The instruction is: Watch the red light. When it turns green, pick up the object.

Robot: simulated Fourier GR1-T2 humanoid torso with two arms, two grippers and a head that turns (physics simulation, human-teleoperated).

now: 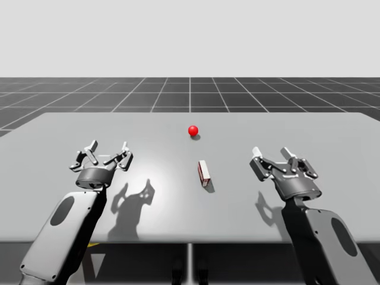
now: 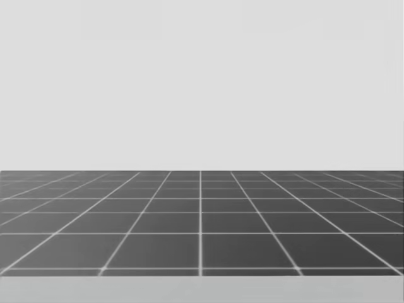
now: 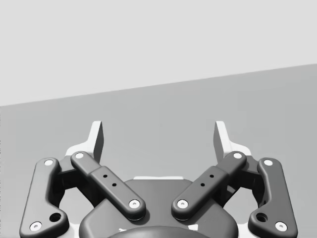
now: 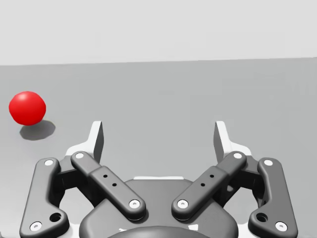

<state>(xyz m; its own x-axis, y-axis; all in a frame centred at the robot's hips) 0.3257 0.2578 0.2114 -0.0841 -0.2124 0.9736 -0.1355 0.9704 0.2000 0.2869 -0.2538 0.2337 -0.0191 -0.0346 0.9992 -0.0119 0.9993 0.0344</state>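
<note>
The light (image 1: 193,130) is red, a small glossy ball sitting on the grey table (image 1: 332,208) towards its far side, near the middle. Just in front of it and a touch to the right lies the box (image 1: 203,173), slim, on one long edge, end-on to me, with a pale top and a red side face. Any print on it is too small to make out. It sits apart from the ball, between my two arms and well apart from both. Over on my left, the left gripper (image 1: 108,147) hovers above the table with its fingers spread wide and nothing between them. The left wrist view confirms it: both pale fingertips (image 3: 96,139) stand far apart over bare grey tabletop. On the other side, the right gripper (image 1: 271,153) is just as wide open and holds nothing. From the right wrist view the red ball (image 4: 27,107) sits ahead of the gripper and off beyond its left finger, throwing a soft shadow on the table. My head looks out level over the dark gridded floor (image 2: 201,221) under a pale backdrop.
</note>
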